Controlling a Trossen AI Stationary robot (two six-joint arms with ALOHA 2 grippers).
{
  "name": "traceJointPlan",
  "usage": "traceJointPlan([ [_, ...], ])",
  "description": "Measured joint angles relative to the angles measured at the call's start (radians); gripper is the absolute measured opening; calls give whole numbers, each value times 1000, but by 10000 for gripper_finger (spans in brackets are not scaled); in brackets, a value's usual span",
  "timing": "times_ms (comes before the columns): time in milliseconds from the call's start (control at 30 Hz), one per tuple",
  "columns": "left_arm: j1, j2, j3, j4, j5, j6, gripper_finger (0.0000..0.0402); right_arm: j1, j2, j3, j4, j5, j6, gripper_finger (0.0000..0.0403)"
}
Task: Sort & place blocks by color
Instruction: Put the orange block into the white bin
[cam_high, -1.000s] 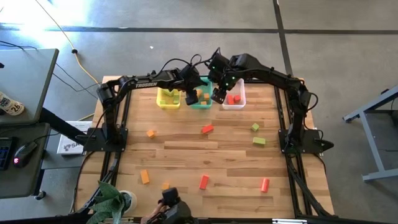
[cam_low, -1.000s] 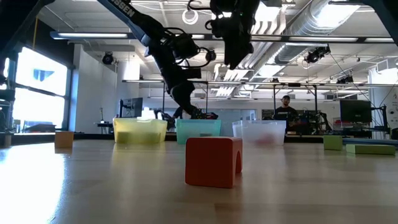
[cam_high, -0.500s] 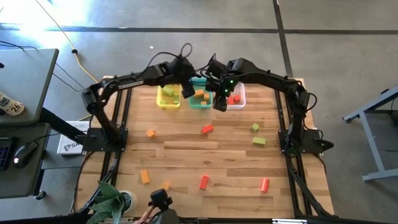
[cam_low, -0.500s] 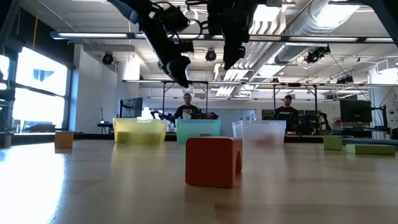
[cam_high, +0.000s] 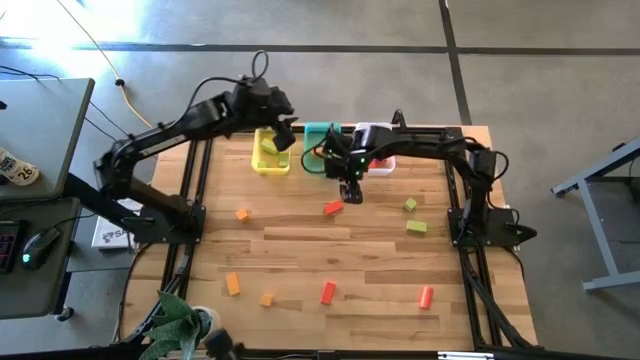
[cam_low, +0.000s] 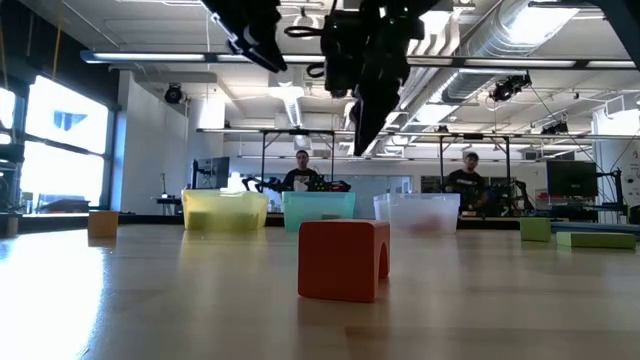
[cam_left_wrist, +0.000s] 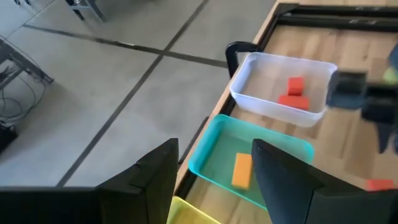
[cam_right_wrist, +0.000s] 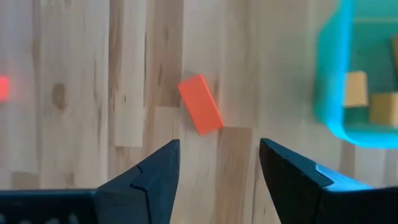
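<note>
Small red, orange and green blocks lie scattered on the wooden table. In the high view my right gripper (cam_high: 350, 191) hovers open just past a red block (cam_high: 333, 207), on its far-right side. In the right wrist view that block (cam_right_wrist: 200, 113) lies flat on the wood ahead of the open fingers (cam_right_wrist: 219, 142). My left gripper (cam_high: 283, 138) is open and raised over the far edge by the yellow bin (cam_high: 268, 160). Its wrist view (cam_left_wrist: 216, 144) looks down on the teal bin (cam_left_wrist: 217, 155), which holds an orange block (cam_left_wrist: 241, 170), and on the clear bin (cam_left_wrist: 273, 68) with red blocks (cam_left_wrist: 293, 93).
The yellow, teal (cam_high: 318, 150) and clear (cam_high: 382, 165) bins stand in a row at the far edge. Two green blocks (cam_high: 414, 216) lie to the right, orange ones (cam_high: 242, 214) (cam_high: 232, 284) to the left, and red ones (cam_high: 327, 292) (cam_high: 426, 296) near the front. People stand in the room beyond.
My right gripper has moved from over the clear bin toward the near edge and down, ending close to the red block in the middle. My left gripper has pulled up from between the yellow and teal bins to above the yellow bin.
</note>
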Motion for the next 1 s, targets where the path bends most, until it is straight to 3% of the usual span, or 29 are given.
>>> traceJointPlan([
  [400, -56, -109, 0, -143, 2, -48, 193, 68, 0, -225, 338, 93, -129, 207],
  [567, -65, -109, 0, -180, 2, -47, 193, 79, 0, -283, 455, 65, -132, 207],
  [1000, -64, -108, 0, -172, -1, -107, 193, 83, 0, -407, 536, 37, -132, 207],
])
